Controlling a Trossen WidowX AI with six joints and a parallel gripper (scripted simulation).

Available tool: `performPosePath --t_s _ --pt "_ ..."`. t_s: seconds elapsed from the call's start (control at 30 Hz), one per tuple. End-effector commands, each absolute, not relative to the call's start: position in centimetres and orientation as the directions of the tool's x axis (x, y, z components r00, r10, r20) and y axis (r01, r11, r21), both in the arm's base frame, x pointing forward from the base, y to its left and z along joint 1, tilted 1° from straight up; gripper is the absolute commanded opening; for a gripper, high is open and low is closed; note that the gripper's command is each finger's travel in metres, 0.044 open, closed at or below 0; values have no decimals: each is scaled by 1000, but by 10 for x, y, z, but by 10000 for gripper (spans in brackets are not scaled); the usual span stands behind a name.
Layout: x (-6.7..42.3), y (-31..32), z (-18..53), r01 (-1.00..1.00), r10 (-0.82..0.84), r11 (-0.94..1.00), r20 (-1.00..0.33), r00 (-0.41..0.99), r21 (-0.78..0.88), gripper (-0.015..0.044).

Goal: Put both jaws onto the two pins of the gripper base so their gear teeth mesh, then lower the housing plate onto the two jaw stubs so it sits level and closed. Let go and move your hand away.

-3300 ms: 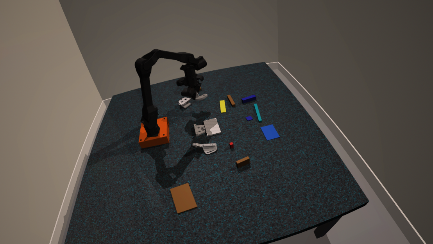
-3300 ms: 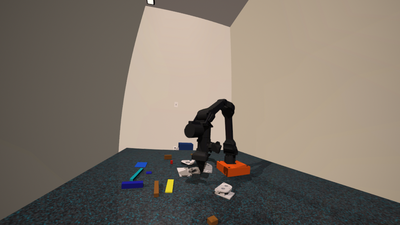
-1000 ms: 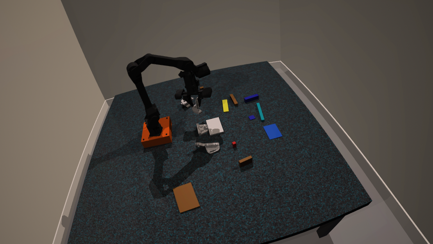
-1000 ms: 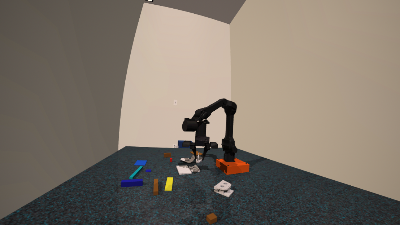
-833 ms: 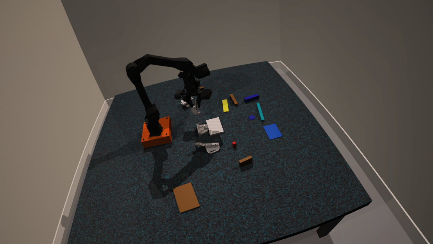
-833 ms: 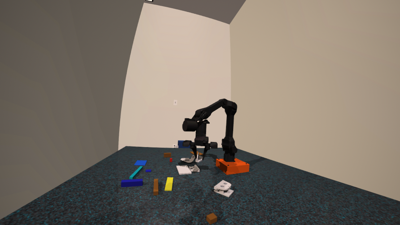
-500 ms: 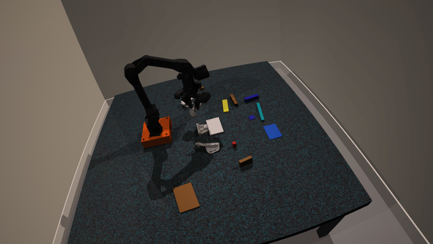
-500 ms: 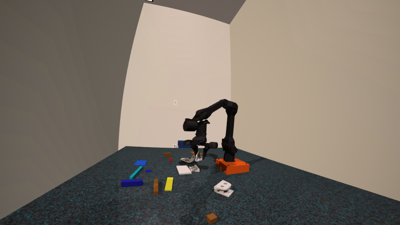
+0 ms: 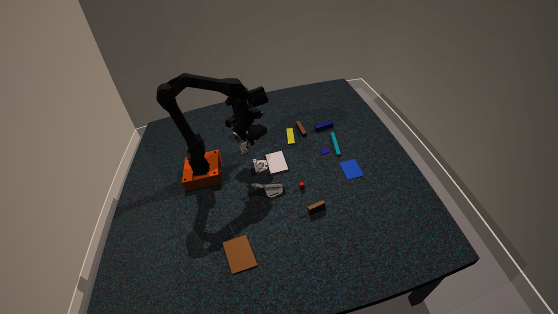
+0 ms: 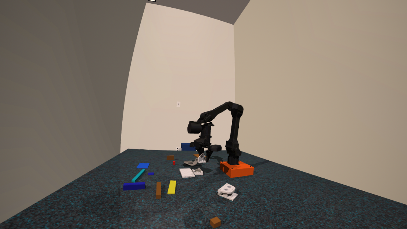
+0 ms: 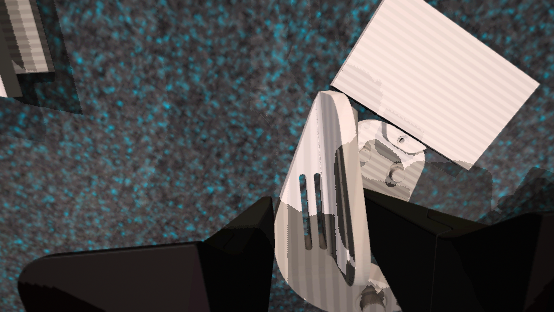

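My gripper (image 9: pixel 248 144) (image 10: pixel 204 157) (image 11: pixel 313 202) is shut on a jaw and holds it above the table. The held jaw (image 9: pixel 244 147) (image 10: pixel 201 158) (image 11: pixel 296 225) is pale, with two slots. The gripper base (image 9: pixel 260 165) (image 10: pixel 197 171) (image 11: pixel 409 173) lies below, with pins showing in the wrist view; the held jaw and a finger partly cover it there. The other jaw (image 9: pixel 274 190) (image 10: pixel 191 162) (image 11: pixel 31 37) lies on the table beside the base. The housing plate (image 10: pixel 226 188), white with two round holes, stands apart; the arm mostly hides it in the top view.
A white slab (image 9: pixel 276 162) (image 10: pixel 186 172) (image 11: pixel 435 75) adjoins the base. A yellow bar (image 9: pixel 290 136) (image 10: pixel 172 187), a teal bar (image 9: pixel 335 143), a blue square (image 9: pixel 351 169), a red cube (image 9: pixel 301 185) and brown blocks lie around. The orange robot mount (image 9: pixel 201 177) (image 10: pixel 241 171) is near.
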State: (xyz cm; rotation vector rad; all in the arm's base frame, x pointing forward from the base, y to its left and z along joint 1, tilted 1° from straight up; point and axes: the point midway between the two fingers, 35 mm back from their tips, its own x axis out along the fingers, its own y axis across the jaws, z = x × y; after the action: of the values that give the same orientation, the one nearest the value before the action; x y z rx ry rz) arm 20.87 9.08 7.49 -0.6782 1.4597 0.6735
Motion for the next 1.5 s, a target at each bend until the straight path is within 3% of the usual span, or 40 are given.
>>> performPosePath --t_s 0.0,1.03,1.47 --pt "206 84 75 -700 -7 714 -1000 4 -8 134" --pt "189 49 69 -147 -10 989 -1000 3 -10 134" --pt "188 48 69 -134 -10 991 -1000 3 -10 134"
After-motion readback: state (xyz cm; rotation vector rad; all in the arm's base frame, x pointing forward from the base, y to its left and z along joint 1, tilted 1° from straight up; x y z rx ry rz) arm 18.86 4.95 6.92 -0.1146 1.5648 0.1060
